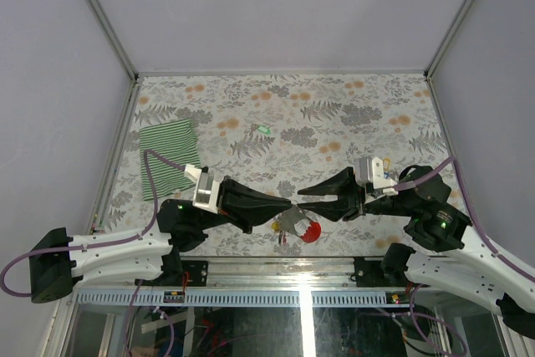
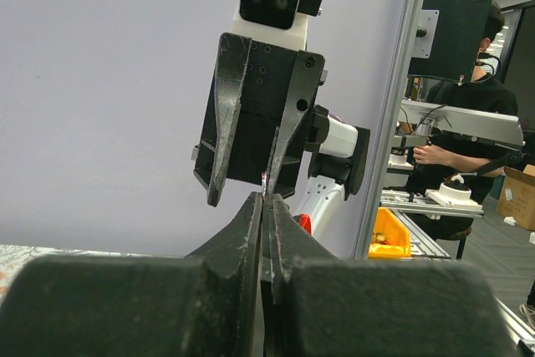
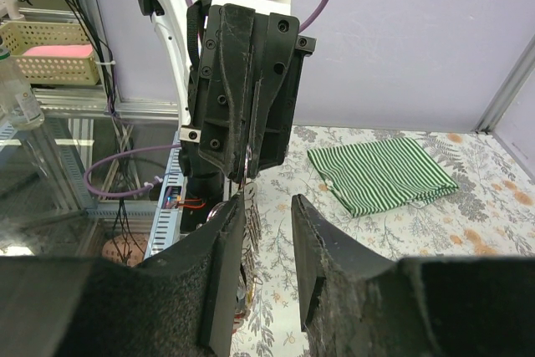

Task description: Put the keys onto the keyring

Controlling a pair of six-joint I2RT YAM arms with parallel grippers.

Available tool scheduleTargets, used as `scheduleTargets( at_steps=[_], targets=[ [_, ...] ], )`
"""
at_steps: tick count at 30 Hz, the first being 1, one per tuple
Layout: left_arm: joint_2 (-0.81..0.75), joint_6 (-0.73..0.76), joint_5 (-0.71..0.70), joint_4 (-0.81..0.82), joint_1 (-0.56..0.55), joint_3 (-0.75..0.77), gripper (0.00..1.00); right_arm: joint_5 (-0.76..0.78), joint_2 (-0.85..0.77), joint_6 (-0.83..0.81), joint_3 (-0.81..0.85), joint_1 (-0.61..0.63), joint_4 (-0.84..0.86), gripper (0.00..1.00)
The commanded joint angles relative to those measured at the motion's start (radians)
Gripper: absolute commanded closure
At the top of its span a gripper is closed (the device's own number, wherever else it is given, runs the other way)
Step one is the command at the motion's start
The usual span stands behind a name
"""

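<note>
We see the two arms meet nose to nose near the front of the table [image 1: 351, 106]. The left gripper [image 1: 290, 204] has its jaws pressed together. A thin shiny bit pokes out at its tip, so we think it is pinching the keyring [image 1: 310, 232]. The keyring hangs just under the tips, at 6 o'clock from them in the top view, with its grey strip next to the red loop. A yellow key [image 1: 276, 225] dangles just beside it, so we think that one is already on.

The right gripper [image 1: 306, 205] has its jaws apart with nothing held between them. It points to 9 o'clock, straight at the left one, and one of its fingers seems to touch the left tip.

A green key [image 1: 263, 130] lies alone on the table, well apart from the tips, at about 11 o'clock. It sits a bit more to the left arm's side, but that arm is busy. The right one is free, so we think it should take over the keyring. The key is too small for us to tell which way its long side points.
</note>
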Motion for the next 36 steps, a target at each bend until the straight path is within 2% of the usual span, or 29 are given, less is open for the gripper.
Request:
scheduleTargets(
  at_steps=[1, 18, 36],
  targets=[
    [-0.012, 0.004, -0.027, 0.075, 0.004, 0.026, 1.00, -0.020, -0.007, 0.011, 0.016, 0.007, 0.068, 0.65],
    [-0.014, 0.006, -0.035, 0.059, 0.003, 0.027, 1.00, -0.006, -0.023, 0.005, 0.016, 0.006, 0.065, 0.69],
    [0.005, 0.003, -0.008, 0.042, 0.003, 0.042, 1.00, -0.019, -0.002, 0.011, 0.023, 0.008, 0.081, 0.67]
  ],
)
